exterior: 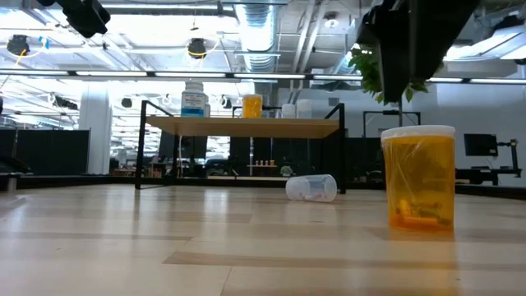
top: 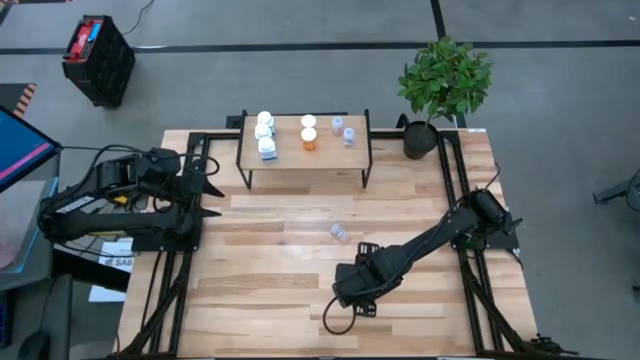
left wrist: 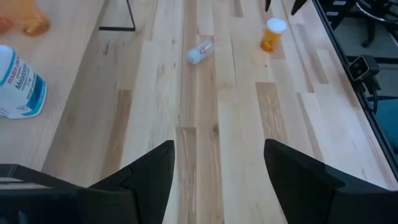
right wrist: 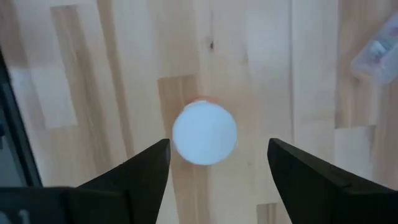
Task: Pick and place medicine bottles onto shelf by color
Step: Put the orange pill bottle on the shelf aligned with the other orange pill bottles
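An orange medicine bottle with a white cap [exterior: 419, 177] stands upright on the table near its front. My right gripper [right wrist: 217, 168] hangs open straight above it, pointing down, and its fingers stand clear of the cap [right wrist: 204, 132]. In the high view the right gripper [top: 352, 298] hides this bottle. A clear bottle [top: 340, 232] lies on its side mid-table. On the shelf [top: 305, 155] stand white bottles [top: 265, 135] at the left, orange ones [top: 309, 132] in the middle and clear ones [top: 343, 130] at the right. My left gripper [top: 212, 188] waits open at the table's left edge.
A potted plant [top: 445, 85] stands at the table's far right corner. Black frame rails [top: 455, 180] run along the left and right sides. Bare wooden tabletop [top: 270, 280] lies between the shelf and the front edge.
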Available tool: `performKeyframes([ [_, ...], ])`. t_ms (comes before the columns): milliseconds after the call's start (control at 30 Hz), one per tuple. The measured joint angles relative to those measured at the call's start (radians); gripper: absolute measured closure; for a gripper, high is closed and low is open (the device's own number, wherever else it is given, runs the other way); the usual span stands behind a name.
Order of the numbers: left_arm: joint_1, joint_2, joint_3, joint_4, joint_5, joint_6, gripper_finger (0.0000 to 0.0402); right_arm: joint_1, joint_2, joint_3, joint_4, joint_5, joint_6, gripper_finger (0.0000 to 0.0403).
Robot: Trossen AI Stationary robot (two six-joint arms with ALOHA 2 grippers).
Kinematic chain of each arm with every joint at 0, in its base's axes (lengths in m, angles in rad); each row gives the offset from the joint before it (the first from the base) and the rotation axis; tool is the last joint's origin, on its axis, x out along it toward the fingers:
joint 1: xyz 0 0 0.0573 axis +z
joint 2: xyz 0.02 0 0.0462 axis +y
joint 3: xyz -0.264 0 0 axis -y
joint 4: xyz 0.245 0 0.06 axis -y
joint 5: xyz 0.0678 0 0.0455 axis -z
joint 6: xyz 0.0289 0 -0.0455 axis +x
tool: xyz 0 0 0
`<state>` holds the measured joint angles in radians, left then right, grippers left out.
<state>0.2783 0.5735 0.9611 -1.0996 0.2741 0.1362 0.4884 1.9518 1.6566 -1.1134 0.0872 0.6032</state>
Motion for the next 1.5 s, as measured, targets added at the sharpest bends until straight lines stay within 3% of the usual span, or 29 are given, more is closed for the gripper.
performKeyframes([
  [300,0.0,0.0,0.0,0.006,-0.001,-0.001,0.0168,0.033,0.036,0.003,0.002,0.05,-0.009,0.0111],
  [1033,0.0,0.003,0.0,0.021,-0.001,0.005,0.0168,0.026,0.066,-0.001,0.011,0.05,-0.011,0.0111],
  [1500,0.0,0.003,0.0,0.021,-0.001,-0.003,0.0168,0.019,0.066,-0.076,0.107,0.044,-0.045,0.0111],
])
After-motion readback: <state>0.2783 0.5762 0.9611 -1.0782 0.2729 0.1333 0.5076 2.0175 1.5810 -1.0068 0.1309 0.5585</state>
